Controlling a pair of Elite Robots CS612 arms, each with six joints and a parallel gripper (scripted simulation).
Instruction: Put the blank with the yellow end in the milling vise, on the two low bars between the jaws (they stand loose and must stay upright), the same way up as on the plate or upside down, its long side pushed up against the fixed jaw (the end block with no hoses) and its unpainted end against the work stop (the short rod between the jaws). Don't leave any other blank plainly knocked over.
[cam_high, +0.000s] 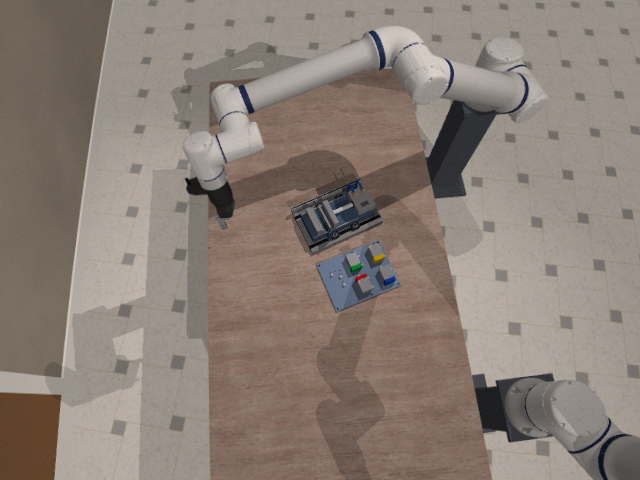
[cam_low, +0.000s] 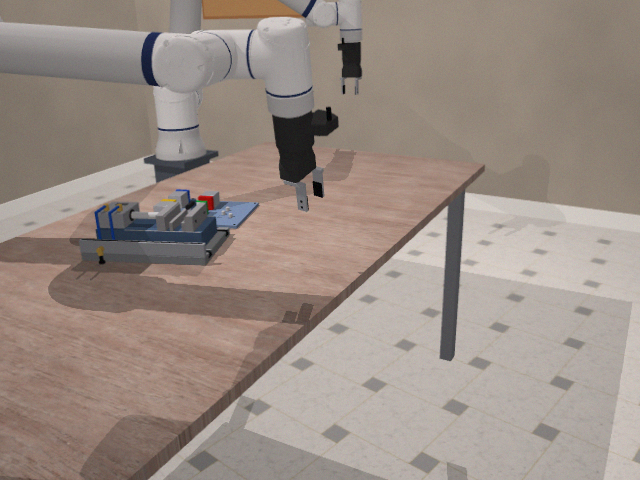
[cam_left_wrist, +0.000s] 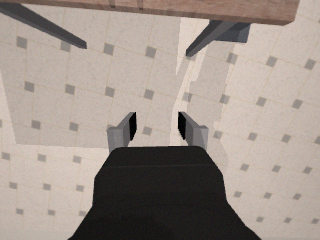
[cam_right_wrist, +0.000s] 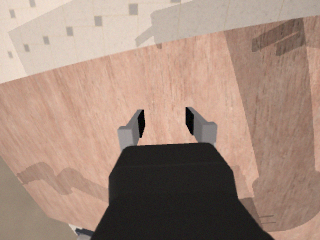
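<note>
The blank with the yellow end (cam_high: 377, 253) (cam_low: 168, 200) stands on the blue plate (cam_high: 333, 290) beside the milling vise (cam_high: 346, 230) (cam_low: 144, 250). The fixed jaw (cam_high: 313, 219) (cam_low: 194, 217) is the end block without hoses. No blank shows between the jaws; the low bars and work stop cannot be made out clearly. My right gripper (cam_high: 221, 223) (cam_low: 310, 197) (cam_right_wrist: 164, 116) is open and empty above the table, off the vise's fixed-jaw end. My left gripper (cam_low: 349, 88) (cam_left_wrist: 157, 120) is open and empty, high up at the far end, with floor below it; the top view does not show it.
The green-ended blank (cam_high: 353, 260), red-ended blank (cam_high: 363, 284) and blue-ended blank (cam_high: 387, 274) stand on the same plate, near several small pale pegs (cam_high: 340, 276). Blue hoses (cam_high: 355, 186) rise at the vise's other end. The right arm reaches across behind the vise.
</note>
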